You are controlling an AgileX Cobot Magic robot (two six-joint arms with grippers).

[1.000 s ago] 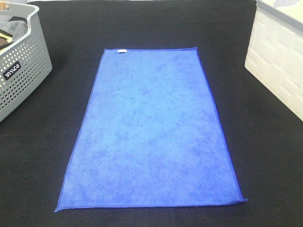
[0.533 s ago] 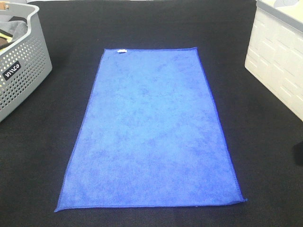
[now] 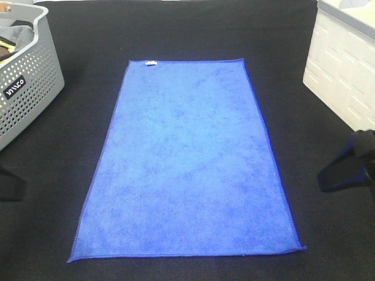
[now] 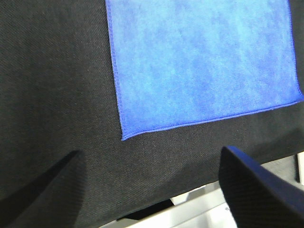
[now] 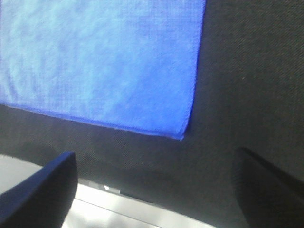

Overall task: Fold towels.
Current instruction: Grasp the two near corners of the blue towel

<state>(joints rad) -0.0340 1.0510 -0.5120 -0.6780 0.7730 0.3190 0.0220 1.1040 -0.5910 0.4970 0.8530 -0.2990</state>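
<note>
A bright royal-blue rectangular microfibre towel with darker blue stitched edging lies spread flat in the middle of the black woven-cloth worktop. Its long sides run from the near edge toward the far edge, and its near short edge sits close to the worktop's near edge. A small white tag sits on the far short edge, just beside the far-left corner of the towel; no writing can be read on it.

At the worktop's far-left corner stands a grey perforated plastic basket with a dull grey cloth inside. Its wall carries a small black label with white letters set at a slant. They look like 5 letters, possibly "VINCO", but they are too small to be sure.

A white box with a brick-like moulded pattern stands along the right edge.

The left gripper hangs by the towel's near-left corner, jaws spread wide, holding nothing. The right gripper hangs by the near-right corner, jaws likewise spread, clear of the towel.
</note>
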